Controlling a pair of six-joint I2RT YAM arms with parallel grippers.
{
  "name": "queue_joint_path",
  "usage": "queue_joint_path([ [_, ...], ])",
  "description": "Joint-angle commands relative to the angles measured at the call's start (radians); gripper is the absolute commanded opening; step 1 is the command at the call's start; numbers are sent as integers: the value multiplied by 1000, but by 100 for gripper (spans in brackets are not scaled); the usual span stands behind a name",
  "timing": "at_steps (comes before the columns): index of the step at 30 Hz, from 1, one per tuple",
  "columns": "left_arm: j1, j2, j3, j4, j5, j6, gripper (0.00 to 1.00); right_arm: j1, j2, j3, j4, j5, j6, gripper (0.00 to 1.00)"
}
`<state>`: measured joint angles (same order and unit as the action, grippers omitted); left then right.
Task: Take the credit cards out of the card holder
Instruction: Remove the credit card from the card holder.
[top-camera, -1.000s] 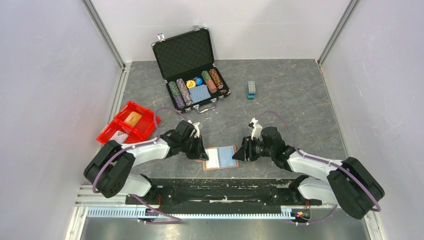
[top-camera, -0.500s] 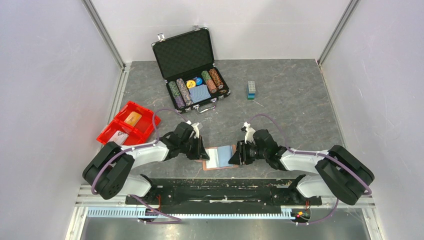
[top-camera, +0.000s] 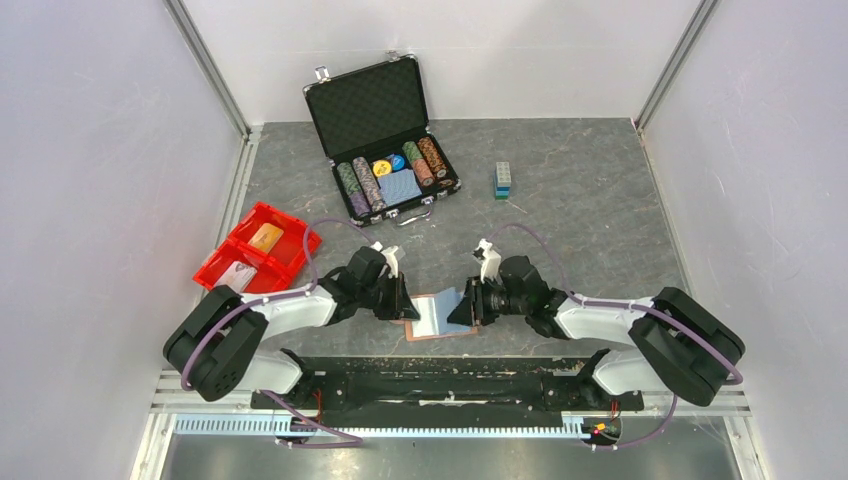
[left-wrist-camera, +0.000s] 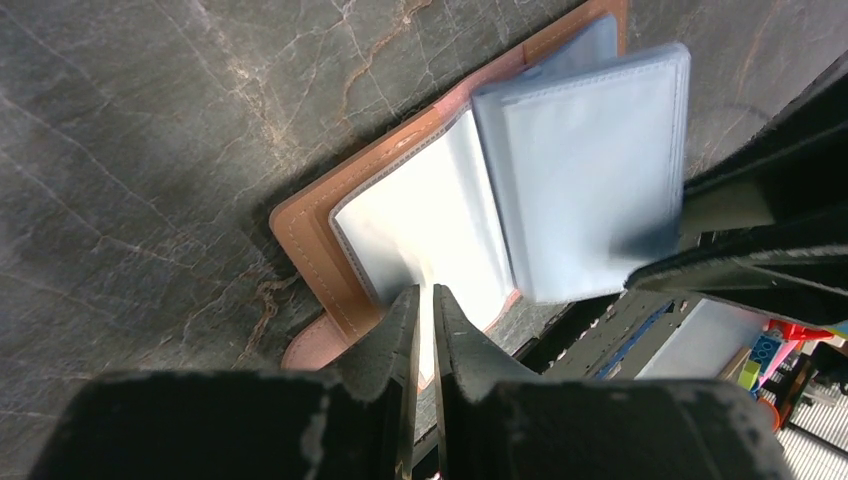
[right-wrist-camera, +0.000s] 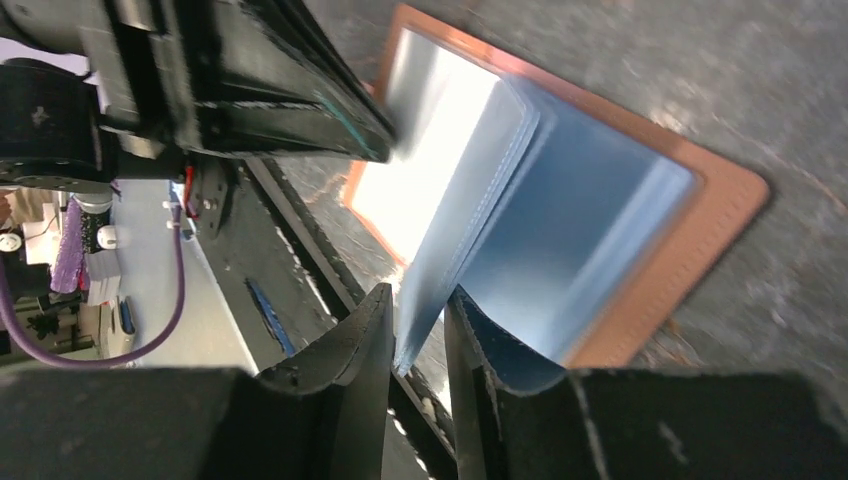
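Observation:
The brown card holder (top-camera: 437, 316) lies open on the table between my grippers, showing pale blue-white plastic sleeves. My left gripper (top-camera: 404, 306) is closed to a thin gap on the edge of the white left sleeve (left-wrist-camera: 425, 230), near the holder's brown border (left-wrist-camera: 310, 230). My right gripper (top-camera: 463, 307) is closed around the edge of a stack of blue sleeves (right-wrist-camera: 470, 200) and holds them tilted up off the right half (right-wrist-camera: 720, 210). An orange-yellow card (top-camera: 266, 237) and a pale card (top-camera: 238, 273) lie in the red bin. I cannot tell if any cards are in the sleeves.
The red bin (top-camera: 287, 262) sits at the left. An open black poker-chip case (top-camera: 385, 135) with chips and a blue deck stands at the back. A small teal block stack (top-camera: 503, 180) stands at the back right. The arms' black base rail (top-camera: 440, 380) runs along the near edge.
My right gripper has moved left onto the holder and raised the blue sleeve stack off the right half. My left gripper has stayed at the holder's left edge.

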<state>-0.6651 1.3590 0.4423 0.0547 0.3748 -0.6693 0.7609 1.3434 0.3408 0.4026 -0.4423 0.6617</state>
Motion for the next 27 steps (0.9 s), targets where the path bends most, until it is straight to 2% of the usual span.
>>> queue_joint_path([
  [1, -12, 0, -25, -16, -37, -30, 16, 23, 15, 71, 66, 8, -5, 27],
  [4, -13, -6, -28, -16, -40, -37, 16, 34, 25, 81, 81, 10, -1, 26],
  [8, -17, -36, -30, -16, -40, -56, 16, 54, 54, 107, 91, 5, 4, 30],
  [11, -18, -98, -18, -71, -72, -68, 17, 75, 74, 125, 96, 11, 9, 35],
  [16, -18, -273, 21, -210, -197, -107, 26, 103, 105, 148, 99, 19, 13, 43],
  [20, -17, -378, 52, -288, -261, -130, 31, 115, 117, 164, 90, 27, 11, 58],
  [27, -18, -458, 79, -325, -250, -115, 34, 117, 71, 185, 5, 75, -33, 62],
])
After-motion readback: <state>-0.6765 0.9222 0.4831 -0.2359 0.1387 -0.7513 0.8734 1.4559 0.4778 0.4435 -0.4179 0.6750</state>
